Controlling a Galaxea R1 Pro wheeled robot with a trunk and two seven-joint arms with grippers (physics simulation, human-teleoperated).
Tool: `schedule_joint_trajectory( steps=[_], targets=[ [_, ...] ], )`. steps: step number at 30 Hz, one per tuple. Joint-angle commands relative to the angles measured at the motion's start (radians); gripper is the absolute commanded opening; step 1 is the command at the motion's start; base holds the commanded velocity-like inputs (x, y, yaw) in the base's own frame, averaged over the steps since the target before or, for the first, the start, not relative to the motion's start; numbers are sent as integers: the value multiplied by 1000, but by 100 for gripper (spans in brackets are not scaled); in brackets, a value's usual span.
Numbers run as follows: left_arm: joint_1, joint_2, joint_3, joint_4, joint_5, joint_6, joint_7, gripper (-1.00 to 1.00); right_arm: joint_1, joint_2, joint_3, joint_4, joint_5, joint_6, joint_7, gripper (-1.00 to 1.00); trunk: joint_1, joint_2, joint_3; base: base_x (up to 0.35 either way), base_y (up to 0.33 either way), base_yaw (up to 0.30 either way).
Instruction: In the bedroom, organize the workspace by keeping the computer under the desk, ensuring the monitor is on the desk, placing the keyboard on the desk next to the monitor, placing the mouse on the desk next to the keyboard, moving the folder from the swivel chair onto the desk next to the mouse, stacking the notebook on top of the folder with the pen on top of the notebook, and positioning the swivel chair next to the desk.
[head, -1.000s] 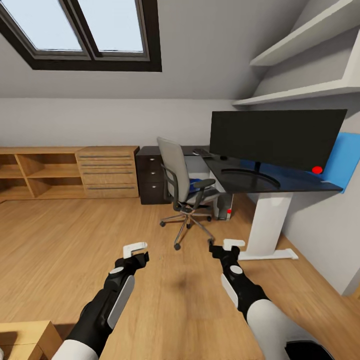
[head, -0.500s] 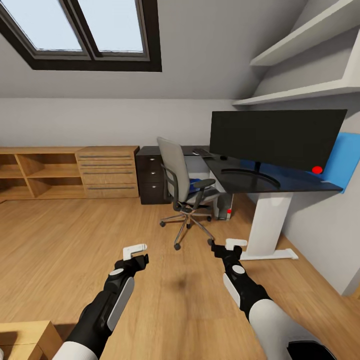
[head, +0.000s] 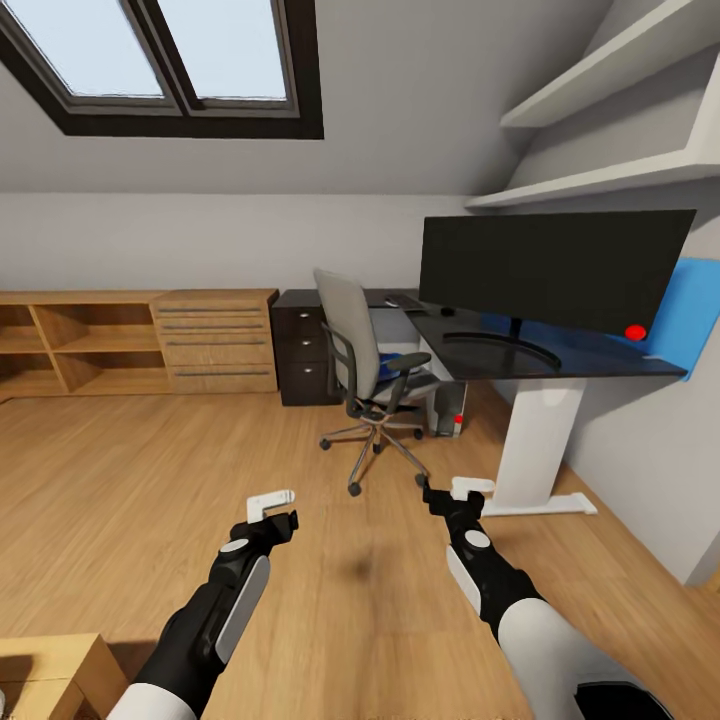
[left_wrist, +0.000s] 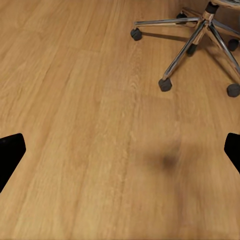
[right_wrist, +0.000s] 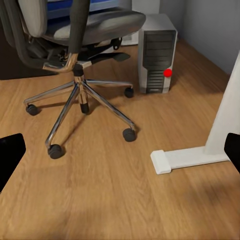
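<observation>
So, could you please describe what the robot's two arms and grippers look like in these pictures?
In the head view both arms have white upper shells, then black forearms, each with a long light grey panel and a round grey disc near the wrist. The left gripper and right gripper are black blocks topped with small white finger parts. No cables or lettering are visible. In the wrist views the fingers appear as plain black shapes.

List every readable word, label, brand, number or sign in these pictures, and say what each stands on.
None can be read: the monitor screen is black, the computer front shows a plain red dot with no lettering, and the swivel chair and desk carry no visible marks.
</observation>
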Motion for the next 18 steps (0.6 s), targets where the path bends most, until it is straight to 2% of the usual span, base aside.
schedule_joint_trajectory(
  steps=[1,18],
  targets=[
    [-1,0,-2,-1,10,2,9,100,-1,0,0,1,1,-3,-3,100,4,-8,-4,0,0,0],
    [-1,0,-2,2,10,2,10,100,-1,1,0,11,3,-3,-2,100,65,-120,-54,0,0,0]
  ],
)
